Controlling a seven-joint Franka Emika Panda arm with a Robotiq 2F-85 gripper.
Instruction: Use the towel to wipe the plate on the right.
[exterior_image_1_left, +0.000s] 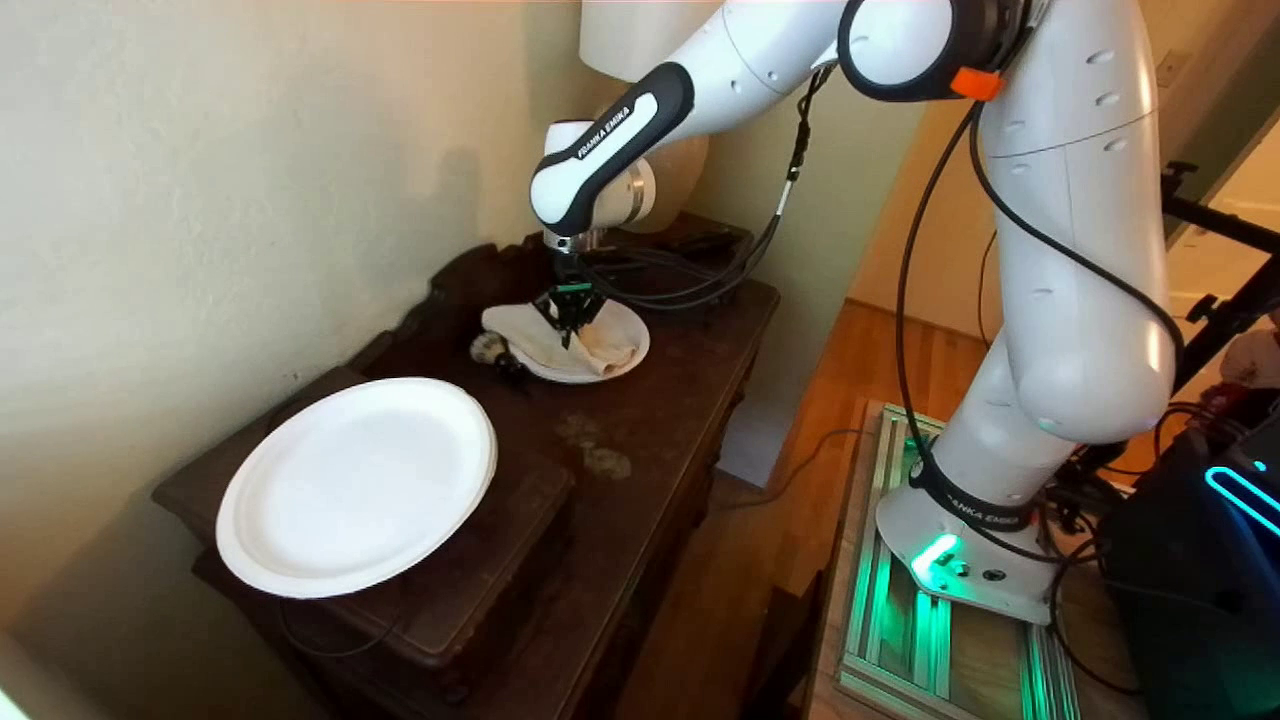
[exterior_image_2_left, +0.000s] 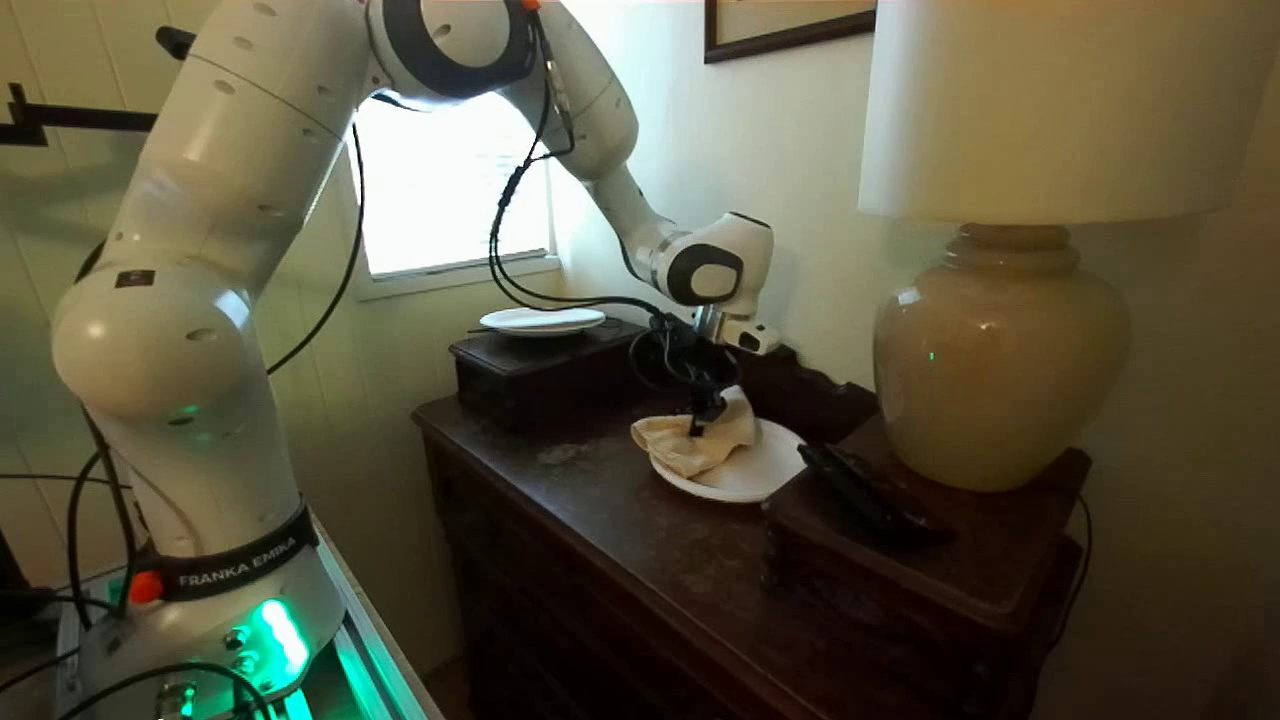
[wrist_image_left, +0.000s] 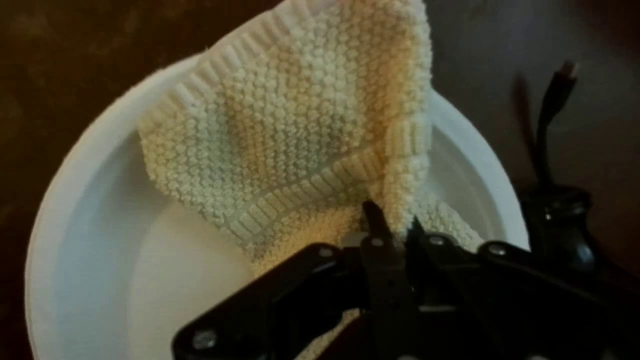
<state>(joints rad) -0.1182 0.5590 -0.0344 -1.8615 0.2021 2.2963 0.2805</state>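
The cream knitted towel (exterior_image_1_left: 525, 335) lies folded over a white plate (exterior_image_1_left: 630, 325) on the dark dresser. The towel (exterior_image_2_left: 668, 438) and this plate (exterior_image_2_left: 770, 470) also show in an exterior view. In the wrist view, the towel (wrist_image_left: 300, 110) covers the plate's upper and middle part, and the plate (wrist_image_left: 70, 235) is bare at the left. My gripper (wrist_image_left: 392, 222) is shut on a raised fold of the towel, with the fold between its fingertips. The gripper (exterior_image_1_left: 570, 335) points down over the plate; it also shows in an exterior view (exterior_image_2_left: 703, 420). The plate's lower part is hidden in the wrist view.
Another white plate (exterior_image_1_left: 360, 485) rests on a raised box section of the dresser (exterior_image_1_left: 610, 540). A brush (exterior_image_1_left: 490, 349) lies beside the towel's plate, close to the wall. A large lamp (exterior_image_2_left: 990, 360) and a black object (exterior_image_2_left: 870, 490) stand on the opposite raised section.
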